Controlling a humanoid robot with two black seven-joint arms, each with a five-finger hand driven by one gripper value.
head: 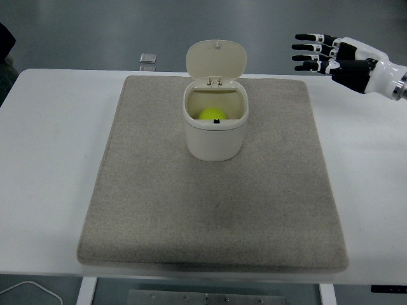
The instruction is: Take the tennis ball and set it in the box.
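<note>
- Tennis ball: yellow-green
- Box: cream
- Mat: beige, speckled
- Table: white
- Right hand: black and white

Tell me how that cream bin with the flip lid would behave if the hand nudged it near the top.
The bin looks like thin plastic, probably light, holding only the tennis ball. Its raised lid puts weight high and back, so it may tip. The mat looks grippy, making tipping likelier than sliding.

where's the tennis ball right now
In the head view the tennis ball sits inside the open cream box, at the far middle of the grey mat. The right hand is off to the right, holding nothing.
</note>
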